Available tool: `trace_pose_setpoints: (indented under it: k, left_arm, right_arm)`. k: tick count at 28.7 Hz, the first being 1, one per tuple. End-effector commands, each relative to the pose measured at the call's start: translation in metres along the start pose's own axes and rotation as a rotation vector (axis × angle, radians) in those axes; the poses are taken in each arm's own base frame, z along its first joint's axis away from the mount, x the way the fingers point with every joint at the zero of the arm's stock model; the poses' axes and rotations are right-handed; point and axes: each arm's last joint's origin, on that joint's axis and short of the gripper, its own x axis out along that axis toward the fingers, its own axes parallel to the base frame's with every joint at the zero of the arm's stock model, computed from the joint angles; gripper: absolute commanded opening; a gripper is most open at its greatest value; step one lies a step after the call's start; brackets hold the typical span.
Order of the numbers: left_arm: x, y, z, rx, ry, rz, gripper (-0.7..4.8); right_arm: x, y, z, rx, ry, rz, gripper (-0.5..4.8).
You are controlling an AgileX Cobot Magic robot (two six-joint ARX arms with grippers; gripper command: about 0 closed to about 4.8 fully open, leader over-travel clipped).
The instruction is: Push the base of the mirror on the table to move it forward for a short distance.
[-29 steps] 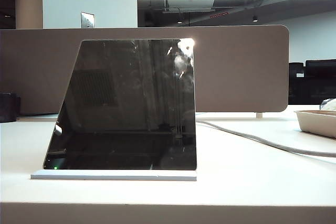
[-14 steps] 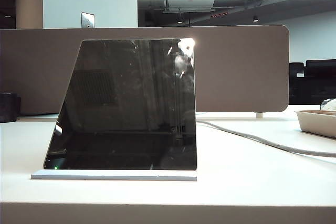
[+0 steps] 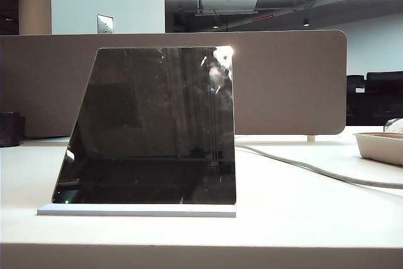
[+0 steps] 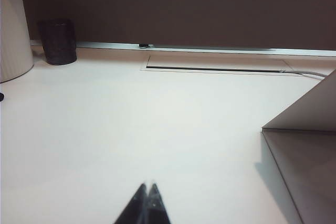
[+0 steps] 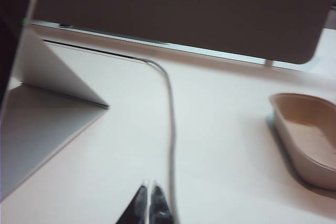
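Mirror [image 3: 151, 124]: we see it upright near the front edge of the table [image 3: 302, 218], dark face toward the exterior camera, slanted edge on the left of that view.
Base [image 3: 136, 210]: a thin white slab flat on the table under the panel; its long axis runs left to right across the exterior view, parallel to the table's front edge.
Rear side: both wrist views show the base [image 4: 304, 171] and a sloped support from the sides, so we judge both arms sit on the front side of the mirror.
Left gripper [image 4: 148, 203]: low over bare table, near the base but apart from it; tips pressed together, holding nothing.
Right gripper [image 5: 148, 200]: low over the table just beside the cable [image 5: 169, 129], apart from the base [image 5: 42, 129]; tips closed, empty.
Step in hand: we judge the approach is under way and no contact is made yet.
Doing it well: we would bring closed tips low against the base's rear edge, near its middle, and press squarely so the slab slides straight without turning.
Risk: pushing the panel instead could tip it; a short, slow stroke keeps it off the table edge.
Tray [image 5: 310, 140]: well apart, not involved.
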Motion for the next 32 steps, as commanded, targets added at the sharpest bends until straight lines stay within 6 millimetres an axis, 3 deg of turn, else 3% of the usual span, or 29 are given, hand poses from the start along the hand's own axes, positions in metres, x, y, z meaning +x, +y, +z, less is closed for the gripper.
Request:
trace_pose_setpoints:
  k: [1,32]
  left_arm:
    - [0.000,0.000,0.001,0.004,-0.009,-0.005,-0.02]
    - [0.000,0.000,0.001,0.004,-0.010,-0.005,-0.02]
  right_arm:
    - [0.000,0.005,0.002,-0.001,-0.016,0.056,0.22]
    - [-0.003,0.022,0.002,-0.002,-0.020,0.225,0.22]
